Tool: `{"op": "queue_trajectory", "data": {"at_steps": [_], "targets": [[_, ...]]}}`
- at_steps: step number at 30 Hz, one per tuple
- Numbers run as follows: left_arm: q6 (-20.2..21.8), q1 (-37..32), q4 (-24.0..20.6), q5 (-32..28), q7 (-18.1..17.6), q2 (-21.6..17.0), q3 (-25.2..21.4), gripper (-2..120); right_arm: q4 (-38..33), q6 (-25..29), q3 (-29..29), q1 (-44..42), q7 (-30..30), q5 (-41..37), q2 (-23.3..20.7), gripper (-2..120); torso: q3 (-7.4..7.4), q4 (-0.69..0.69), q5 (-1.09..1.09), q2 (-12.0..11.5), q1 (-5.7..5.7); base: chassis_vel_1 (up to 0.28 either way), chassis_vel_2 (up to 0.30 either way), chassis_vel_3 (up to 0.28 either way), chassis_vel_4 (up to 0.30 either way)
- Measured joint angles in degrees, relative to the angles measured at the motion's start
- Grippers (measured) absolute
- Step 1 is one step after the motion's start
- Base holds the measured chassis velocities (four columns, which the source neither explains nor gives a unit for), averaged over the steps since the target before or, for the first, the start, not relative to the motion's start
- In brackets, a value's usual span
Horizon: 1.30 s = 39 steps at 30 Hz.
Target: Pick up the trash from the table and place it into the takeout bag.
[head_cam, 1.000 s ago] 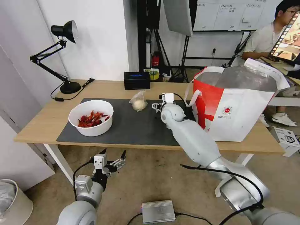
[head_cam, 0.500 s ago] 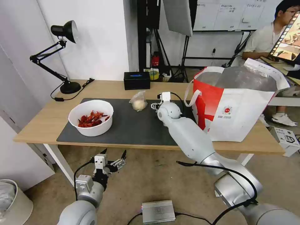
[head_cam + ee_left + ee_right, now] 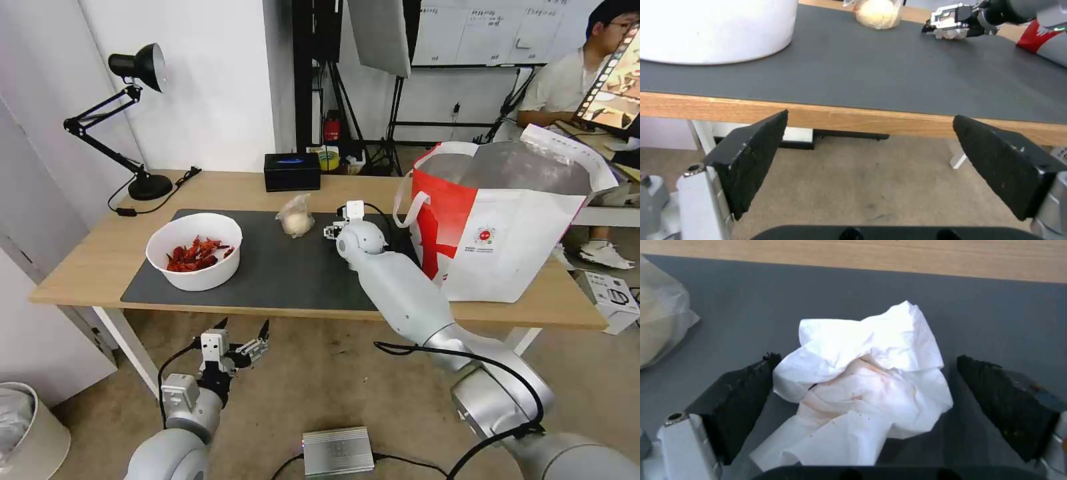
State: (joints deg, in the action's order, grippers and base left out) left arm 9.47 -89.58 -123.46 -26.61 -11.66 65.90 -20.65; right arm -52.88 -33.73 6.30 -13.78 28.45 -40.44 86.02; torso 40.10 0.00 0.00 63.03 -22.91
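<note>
Light-wood worktop (image 3: 100, 260) with a dark grey mat carries our right tool (image 3: 871, 390), low over the mat with pads spread either side of the crumpled white tissue (image 3: 862, 386), which lies just beside the red-and-white foil-lined takeout bag (image 3: 507, 227). We should probably sink lower, though depth is hard to read, then close squarely. Our left tool (image 3: 871, 166) hangs open below the worktop edge.

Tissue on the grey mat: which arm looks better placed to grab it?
The right. Its claw is open with the crumpled tissue between its fingers, on the mat beside the red-and-white bag. The left claw hangs open below the table edge, far from the tissue.
</note>
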Motion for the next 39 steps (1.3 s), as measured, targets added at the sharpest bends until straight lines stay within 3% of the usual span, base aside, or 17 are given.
{"op": "queue_trajectory", "data": {"at_steps": [3, 7, 14, 20, 22, 23, 31, 39], "targets": [[0.0, -0.1, 0.0, 0.0, 0.0, 0.0, 0.0, 100, 0.3, 0.2, -0.2, 0.0, -0.4, 0.0, 0.0, 100, 0.00, 0.00, 0.00, 0.0, 0.01, 0.000, 0.000, 0.000, 0.000], [0.0, -0.2, -0.2, 0.0, 0.0, -0.1, 0.1, 100, 0.3, 0.6, -0.2, 0.0, -0.9, 0.1, 0.0, 89, 0.00, 0.01, 0.00, 0.0, 0.01, 0.000, 0.000, 0.000, 0.000], [0.1, -0.5, -0.4, 0.2, -0.1, -0.1, 0.1, 100, -0.9, 1.1, -0.2, -0.7, -1.0, -0.2, -0.2, 59, 0.00, 0.03, 0.01, 0.0, 0.00, 0.000, 0.000, 0.000, 0.000], [0.1, -0.6, -0.5, 0.3, -0.1, 0.1, 0.1, 100, -1.8, 1.1, -0.3, -1.1, -0.4, -0.9, -0.6, 39, 0.01, 0.00, 0.00, 0.0, -0.01, 0.000, 0.000, 0.000, 0.000], [0.1, -0.6, -0.5, 0.3, -0.1, 0.2, 0.1, 100, -2.0, 1.0, -0.3, -1.2, -0.2, -1.0, -0.6, 37, 0.01, 0.00, 0.00, 0.0, -0.01, 0.000, 0.000, 0.000, 0.000], [0.1, -0.7, -0.5, 0.3, -0.1, 0.2, 0.2, 100, -2.3, 1.0, -0.5, -1.5, 0.1, -1.3, -0.9, 28, 0.01, 0.00, 0.00, 0.0, -0.01, 0.000, 0.000, 0.000, 0.000], [0.0, -0.9, -0.8, 0.5, -0.1, 0.2, 0.0, 100, -3.6, 1.9, -0.9, -2.3, -0.3, -1.5, -1.6, 1, 0.01, -0.05, 0.00, 0.0, -0.01, 0.000, 0.000, 0.000, 0.000], [-0.2, -0.8, -0.9, 0.5, -0.1, 0.4, 0.0, 100, -6.8, 3.5, -0.8, -2.8, -1.5, -1.7, -2.9, 0, 0.02, -0.01, 0.00, 0.0, -0.02, 0.000, 0.000, 0.000, 0.000]]}}
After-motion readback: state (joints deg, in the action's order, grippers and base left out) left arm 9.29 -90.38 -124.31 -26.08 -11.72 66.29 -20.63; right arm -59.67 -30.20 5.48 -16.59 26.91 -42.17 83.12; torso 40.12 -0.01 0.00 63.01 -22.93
